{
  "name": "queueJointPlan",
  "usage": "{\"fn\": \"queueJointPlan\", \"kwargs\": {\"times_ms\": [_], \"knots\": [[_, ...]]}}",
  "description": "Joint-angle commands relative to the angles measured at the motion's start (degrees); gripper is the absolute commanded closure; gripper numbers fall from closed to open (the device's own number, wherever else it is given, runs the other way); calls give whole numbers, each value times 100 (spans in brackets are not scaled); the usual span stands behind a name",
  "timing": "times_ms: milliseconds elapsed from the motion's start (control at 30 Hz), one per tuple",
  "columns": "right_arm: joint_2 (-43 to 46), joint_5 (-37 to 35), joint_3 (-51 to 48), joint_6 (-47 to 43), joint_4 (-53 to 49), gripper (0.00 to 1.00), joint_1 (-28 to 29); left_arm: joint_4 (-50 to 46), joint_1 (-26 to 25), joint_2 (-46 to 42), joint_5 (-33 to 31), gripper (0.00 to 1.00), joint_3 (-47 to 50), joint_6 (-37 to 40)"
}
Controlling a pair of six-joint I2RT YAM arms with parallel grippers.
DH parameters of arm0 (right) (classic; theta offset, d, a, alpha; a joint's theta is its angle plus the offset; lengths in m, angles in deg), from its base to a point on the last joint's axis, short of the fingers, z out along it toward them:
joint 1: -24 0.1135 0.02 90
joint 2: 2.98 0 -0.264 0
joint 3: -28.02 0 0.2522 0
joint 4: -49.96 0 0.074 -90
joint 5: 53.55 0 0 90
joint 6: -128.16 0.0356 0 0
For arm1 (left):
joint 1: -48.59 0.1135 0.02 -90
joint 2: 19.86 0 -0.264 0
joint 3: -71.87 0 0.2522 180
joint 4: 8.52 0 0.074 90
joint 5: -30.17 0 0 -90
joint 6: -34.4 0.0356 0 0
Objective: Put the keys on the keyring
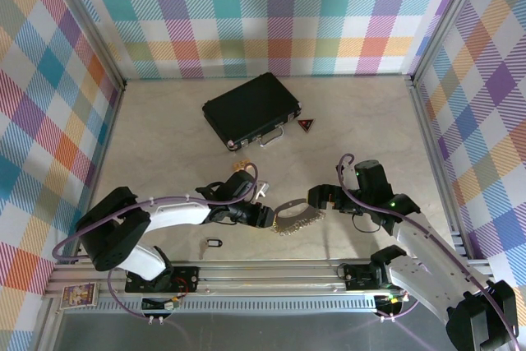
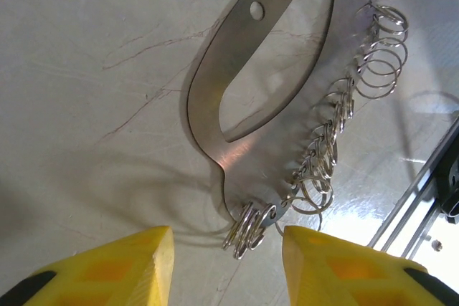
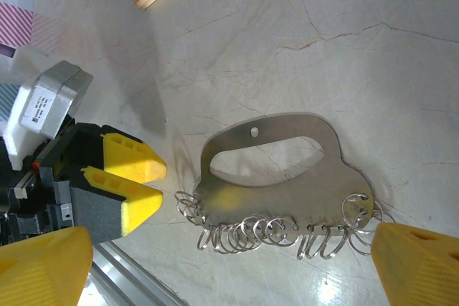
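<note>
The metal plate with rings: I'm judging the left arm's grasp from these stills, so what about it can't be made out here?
- Top external: the left gripper meets the metal plate with rings at too small a scale to tell whether they are in contact.
- Left wrist: its fingers are cut off by the bottom edge, so it is unclear whether they touch the metal plate with rings.
- Top external: the keyring is too small to see whether its clip is open.

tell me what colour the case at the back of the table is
The case is black; the top external view shows it best.
</note>
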State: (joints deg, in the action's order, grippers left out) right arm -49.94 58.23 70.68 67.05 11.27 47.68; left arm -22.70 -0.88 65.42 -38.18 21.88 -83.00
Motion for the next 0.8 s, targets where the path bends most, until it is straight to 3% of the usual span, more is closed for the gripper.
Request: {"fn": "queueJointPlan", "kwargs": {"times_ms": [0, 767], "knots": [[25, 92, 2, -147, -2, 1, 31, 166, -57, 89, 136, 57, -97, 81], [-257, 94, 44, -173, 164, 1, 31, 223, -61, 459, 463, 69, -220, 134]]}}
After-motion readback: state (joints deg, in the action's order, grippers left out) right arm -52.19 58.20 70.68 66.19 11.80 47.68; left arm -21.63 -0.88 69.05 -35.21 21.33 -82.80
